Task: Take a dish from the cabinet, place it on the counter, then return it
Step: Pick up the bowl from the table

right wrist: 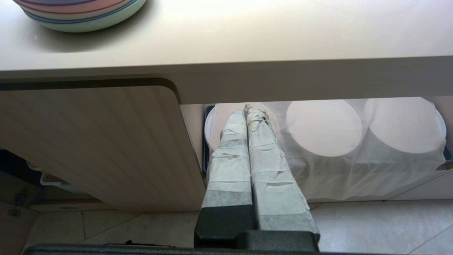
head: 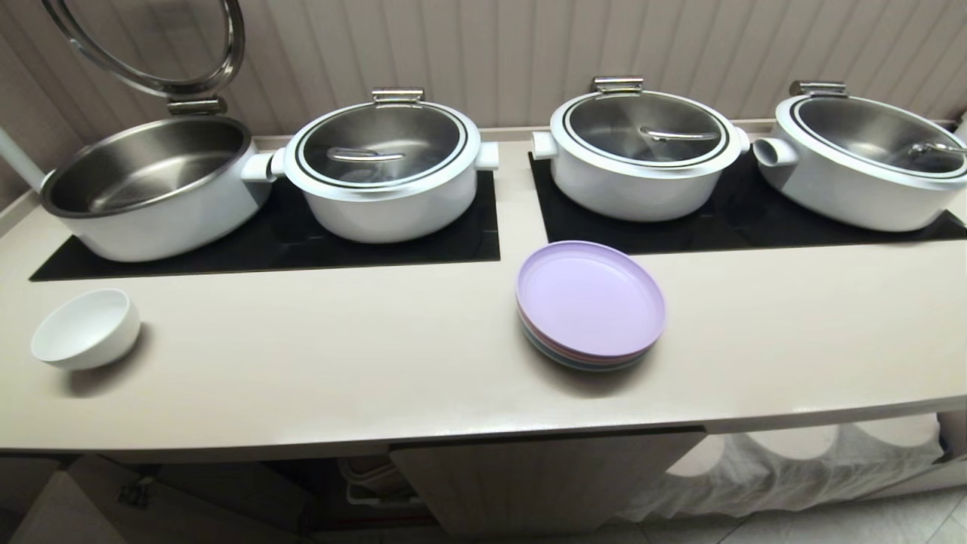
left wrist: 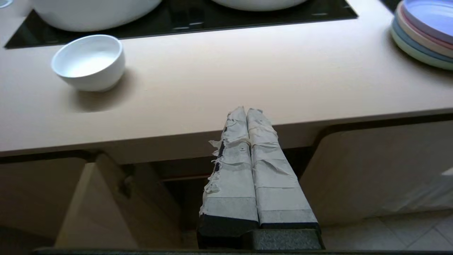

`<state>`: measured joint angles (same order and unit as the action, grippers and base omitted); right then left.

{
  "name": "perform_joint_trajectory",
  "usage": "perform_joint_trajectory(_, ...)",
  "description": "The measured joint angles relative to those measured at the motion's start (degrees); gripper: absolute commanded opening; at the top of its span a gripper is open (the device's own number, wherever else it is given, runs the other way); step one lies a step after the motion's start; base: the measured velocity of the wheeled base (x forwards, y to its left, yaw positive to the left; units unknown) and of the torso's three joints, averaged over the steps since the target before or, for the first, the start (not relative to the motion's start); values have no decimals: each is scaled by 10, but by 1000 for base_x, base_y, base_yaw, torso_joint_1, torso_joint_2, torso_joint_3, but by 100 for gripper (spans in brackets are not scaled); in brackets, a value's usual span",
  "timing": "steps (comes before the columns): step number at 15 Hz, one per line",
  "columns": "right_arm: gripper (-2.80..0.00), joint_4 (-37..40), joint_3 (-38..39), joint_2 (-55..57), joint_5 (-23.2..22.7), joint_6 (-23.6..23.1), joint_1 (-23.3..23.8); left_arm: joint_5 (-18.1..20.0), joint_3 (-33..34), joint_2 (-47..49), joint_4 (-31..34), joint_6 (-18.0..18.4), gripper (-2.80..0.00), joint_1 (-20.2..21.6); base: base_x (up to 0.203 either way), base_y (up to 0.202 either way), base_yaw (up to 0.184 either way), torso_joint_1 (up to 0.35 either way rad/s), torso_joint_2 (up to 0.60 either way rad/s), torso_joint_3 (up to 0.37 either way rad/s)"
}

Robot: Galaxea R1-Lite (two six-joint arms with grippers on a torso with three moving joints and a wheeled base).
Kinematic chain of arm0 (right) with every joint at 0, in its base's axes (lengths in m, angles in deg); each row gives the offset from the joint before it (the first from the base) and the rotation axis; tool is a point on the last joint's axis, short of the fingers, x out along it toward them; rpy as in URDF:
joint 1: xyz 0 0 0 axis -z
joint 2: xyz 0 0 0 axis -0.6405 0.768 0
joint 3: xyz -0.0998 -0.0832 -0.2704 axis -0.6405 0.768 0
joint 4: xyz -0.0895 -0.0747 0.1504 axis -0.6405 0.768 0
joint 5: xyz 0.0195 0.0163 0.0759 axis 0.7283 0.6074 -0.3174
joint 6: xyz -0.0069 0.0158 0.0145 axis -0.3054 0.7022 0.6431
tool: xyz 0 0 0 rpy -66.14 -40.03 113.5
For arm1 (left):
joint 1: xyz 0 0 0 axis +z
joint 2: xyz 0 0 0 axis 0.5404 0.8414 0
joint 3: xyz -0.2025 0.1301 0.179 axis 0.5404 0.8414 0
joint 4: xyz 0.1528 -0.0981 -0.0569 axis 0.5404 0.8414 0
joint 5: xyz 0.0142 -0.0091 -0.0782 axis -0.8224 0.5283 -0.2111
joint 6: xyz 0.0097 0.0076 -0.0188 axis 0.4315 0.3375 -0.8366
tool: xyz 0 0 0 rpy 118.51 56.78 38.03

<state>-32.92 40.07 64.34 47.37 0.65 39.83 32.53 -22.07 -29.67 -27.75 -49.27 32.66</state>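
white dish [head: 85, 329], beige counter [head: 378, 355], unlabelled

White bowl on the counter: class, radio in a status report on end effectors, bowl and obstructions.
Left end effector shut, empty, below counter edge. Right end effector shut, parked low. White bowl upright on counter, far left. Plate stack well clear.

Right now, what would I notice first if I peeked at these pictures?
Probably the four big white pots lined up at the back of the counter, the leftmost with its lid up. Then the lilac plates stacked in the middle, and the small white bowl alone near the counter's left end.
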Motion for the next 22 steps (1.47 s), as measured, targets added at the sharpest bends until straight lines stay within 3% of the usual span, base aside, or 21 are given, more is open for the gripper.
perform_joint_trajectory(4, -280, 0, 0, 0, 0, 0, 0, -70, -150, 167, 30, -4, -280, 0, 0, 0, 0, 0, 0, 0)
perform_joint_trajectory(7, -280, 0, 0, 0, 0, 0, 0, -106, -290, 299, 112, -48, -280, 1, 0, 0, 0, 0, 0, 0)
perform_joint_trajectory(10, -280, 0, 0, 0, 0, 0, 0, -127, -432, 425, 219, -106, -280, 45, 0, 0, 0, 0, 0, 0)
perform_joint_trajectory(12, -280, 0, 0, 0, 0, 0, 0, -132, -516, 500, 296, -121, -280, 93, 0, 0, 0, 0, 0, 0)
perform_joint_trajectory(16, -280, 0, 0, 0, 0, 0, 0, -124, -644, 601, 437, -126, -280, 167, 0, 0, 0, 0, 0, 0)
perform_joint_trajectory(19, -280, 0, 0, 0, 0, 0, 0, -75, -735, 657, 525, -120, -280, 213, 0, 0, 0, 0, 0, 0)
perform_joint_trajectory(22, -280, 0, 0, 0, 0, 0, 0, -27, -820, 730, 578, -52, -280, 278, 0, 0, 0, 0, 0, 0)
